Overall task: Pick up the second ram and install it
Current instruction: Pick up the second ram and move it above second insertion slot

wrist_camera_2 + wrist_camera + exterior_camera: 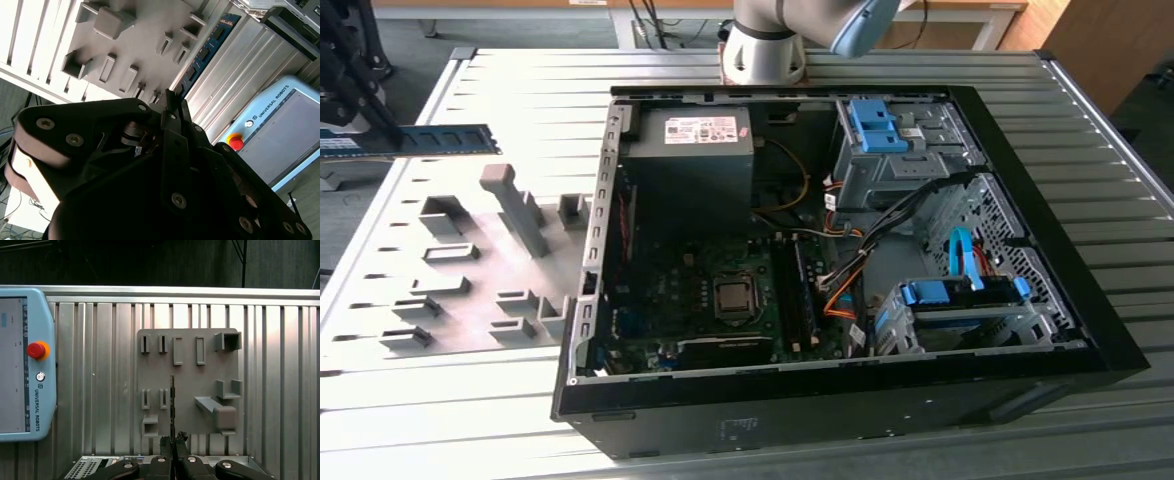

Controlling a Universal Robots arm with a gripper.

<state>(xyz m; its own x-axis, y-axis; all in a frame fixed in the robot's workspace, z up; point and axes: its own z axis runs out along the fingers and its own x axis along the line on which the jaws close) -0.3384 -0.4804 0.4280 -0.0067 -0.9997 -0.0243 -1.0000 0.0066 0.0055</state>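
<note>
Blue-green with black chips, the second ram (420, 140) is pinched near its middle between the black fingers of the tool (173, 441). The jaws are pressed onto the stick's two flat faces. In the exterior view the stick lies level in the air at that view's left. It hangs over the ribbed aluminium worktop (534, 90), near the grey fixture plate (467, 270) and apart from its blocks. It is well apart from the open computer case (787, 420), whose motherboard (707, 300) lies exposed inside. The first wrist view shows the stick edge-on as a thin dark line. A pale blue teach pendant (20, 365) with a red stop button (36, 350) rests on the worktop beside the plate.
</note>
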